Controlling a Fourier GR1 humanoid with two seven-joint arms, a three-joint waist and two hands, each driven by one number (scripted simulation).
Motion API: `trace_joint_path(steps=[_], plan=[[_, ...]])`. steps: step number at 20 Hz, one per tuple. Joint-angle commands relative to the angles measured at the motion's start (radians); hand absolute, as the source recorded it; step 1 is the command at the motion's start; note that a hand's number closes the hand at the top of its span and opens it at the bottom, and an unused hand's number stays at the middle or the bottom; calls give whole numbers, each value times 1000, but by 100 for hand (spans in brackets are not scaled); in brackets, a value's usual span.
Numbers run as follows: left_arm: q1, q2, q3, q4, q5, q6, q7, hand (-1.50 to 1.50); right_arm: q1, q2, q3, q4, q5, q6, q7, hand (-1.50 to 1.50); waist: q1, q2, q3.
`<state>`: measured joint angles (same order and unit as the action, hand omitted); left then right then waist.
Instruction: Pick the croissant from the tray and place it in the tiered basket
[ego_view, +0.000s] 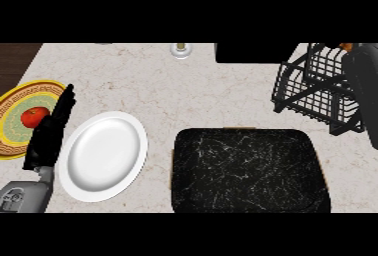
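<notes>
Over at two o'clock, right hand at the tiered basket, grip hidden, can't tell; tray bare, release next.

White plate near worktop's left side, bare, close to the front edge. Left of it, at the left edge, a yellow patterned plate with red rim band; red tomato sits on it. Small glass jar-like item at the back edge, centre-left; details unclear. Dark rectangular thing at back edge, right of jar.
</notes>
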<state>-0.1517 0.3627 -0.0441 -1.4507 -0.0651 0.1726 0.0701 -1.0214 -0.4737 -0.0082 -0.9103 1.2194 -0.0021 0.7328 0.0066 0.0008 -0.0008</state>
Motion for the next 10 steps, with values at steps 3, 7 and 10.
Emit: trace_joint_path(steps=[3, 7, 10], plan=[[29, -16, 11, -26, -16, -5, -8, 0, 55, -4, -69, 22, -84, -7, -111, 150, 2, 1, 1], [-12, -16, 28, -3, -15, -17, -1, 0, 78, -26, -132, 114, -135, -53, -193, 150, 5, 2, 1], [-40, -22, 30, -7, -11, -16, 36, 0, 95, -9, -210, 93, -235, -10, -178, 150, -3, -1, 2]])
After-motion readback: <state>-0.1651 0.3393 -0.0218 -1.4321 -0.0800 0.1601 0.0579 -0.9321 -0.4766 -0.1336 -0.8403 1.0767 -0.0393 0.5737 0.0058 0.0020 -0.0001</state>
